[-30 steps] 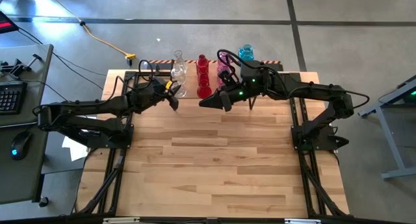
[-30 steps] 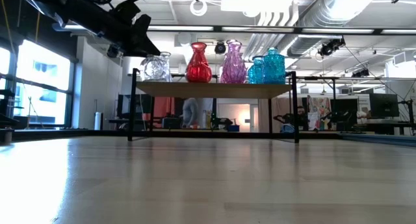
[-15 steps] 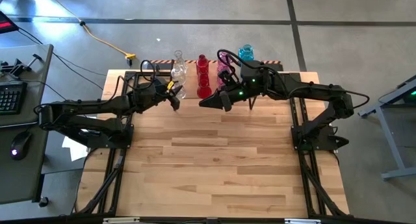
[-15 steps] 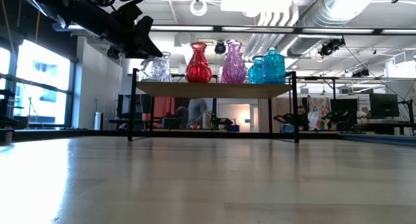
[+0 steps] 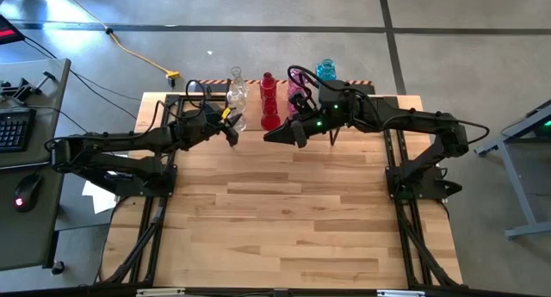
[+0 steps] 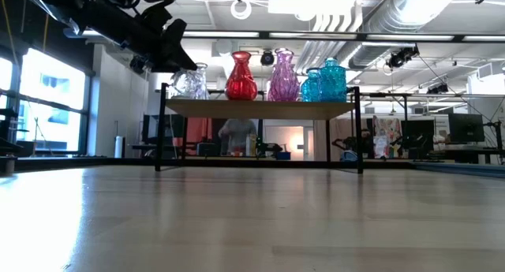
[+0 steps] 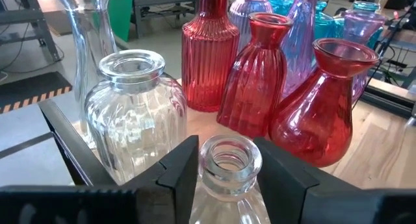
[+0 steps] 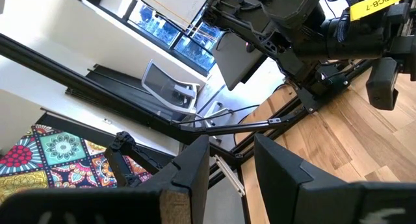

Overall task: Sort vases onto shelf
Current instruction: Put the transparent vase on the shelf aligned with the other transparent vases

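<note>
Left wrist view has my left gripper [image 7: 229,169] with both fingers either side of a clear vase [image 7: 229,160]'s neck, grip looking a touch looser than a second ago; arms otherwise haven't budged. That vase stands upright between the fingers, mouth up, on the shelf [image 5: 250,125]'s left end. Around 12 o'clock of it sit a ribbed clear jar [image 7: 133,113] and three red vases [image 7: 260,87]. My right gripper [image 5: 274,136] hangs empty, narrowly parted, just off the shelf's front edge.

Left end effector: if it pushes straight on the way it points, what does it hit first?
The left end effector straddles a clear vase neck. Straight ahead, probably the red vases; the ribbed clear jar sits slightly aside. Depth unclear.
</note>
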You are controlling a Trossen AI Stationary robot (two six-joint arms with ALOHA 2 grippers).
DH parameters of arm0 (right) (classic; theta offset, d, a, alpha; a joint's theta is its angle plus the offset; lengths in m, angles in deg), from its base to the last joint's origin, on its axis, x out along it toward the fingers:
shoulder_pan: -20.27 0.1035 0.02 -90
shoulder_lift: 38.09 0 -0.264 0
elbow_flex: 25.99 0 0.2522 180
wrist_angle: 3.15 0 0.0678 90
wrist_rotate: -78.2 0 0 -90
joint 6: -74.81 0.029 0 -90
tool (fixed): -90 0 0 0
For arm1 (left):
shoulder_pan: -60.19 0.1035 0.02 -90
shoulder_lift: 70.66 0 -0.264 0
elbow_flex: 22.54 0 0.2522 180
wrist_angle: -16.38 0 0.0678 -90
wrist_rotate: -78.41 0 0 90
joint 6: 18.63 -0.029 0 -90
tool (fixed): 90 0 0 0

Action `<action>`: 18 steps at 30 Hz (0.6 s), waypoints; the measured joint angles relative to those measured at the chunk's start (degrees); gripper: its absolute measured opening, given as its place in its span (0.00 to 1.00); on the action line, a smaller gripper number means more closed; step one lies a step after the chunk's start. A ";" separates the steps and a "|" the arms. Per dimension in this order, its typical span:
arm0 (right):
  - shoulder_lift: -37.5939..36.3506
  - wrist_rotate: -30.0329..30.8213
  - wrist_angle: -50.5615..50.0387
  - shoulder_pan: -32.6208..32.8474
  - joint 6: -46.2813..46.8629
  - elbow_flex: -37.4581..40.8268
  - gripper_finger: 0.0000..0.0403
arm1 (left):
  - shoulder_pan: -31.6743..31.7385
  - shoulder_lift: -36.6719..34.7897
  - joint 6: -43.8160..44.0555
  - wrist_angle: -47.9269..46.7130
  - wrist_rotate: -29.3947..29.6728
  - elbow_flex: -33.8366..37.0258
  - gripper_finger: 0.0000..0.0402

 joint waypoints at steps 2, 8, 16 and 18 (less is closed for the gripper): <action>0.00 0.00 0.02 0.00 0.00 0.00 0.26 | 0.00 0.00 -0.03 0.08 0.10 0.02 0.36; 0.00 0.00 0.01 0.01 0.00 0.00 0.26 | 0.00 0.00 -1.76 2.03 0.60 0.02 0.46; 0.00 0.00 0.02 0.02 0.00 0.00 0.26 | -0.07 -0.07 -3.06 3.25 0.57 0.02 0.49; 0.00 0.00 0.02 0.01 0.00 0.00 0.26 | -0.07 -0.07 -3.19 3.93 0.64 0.02 0.49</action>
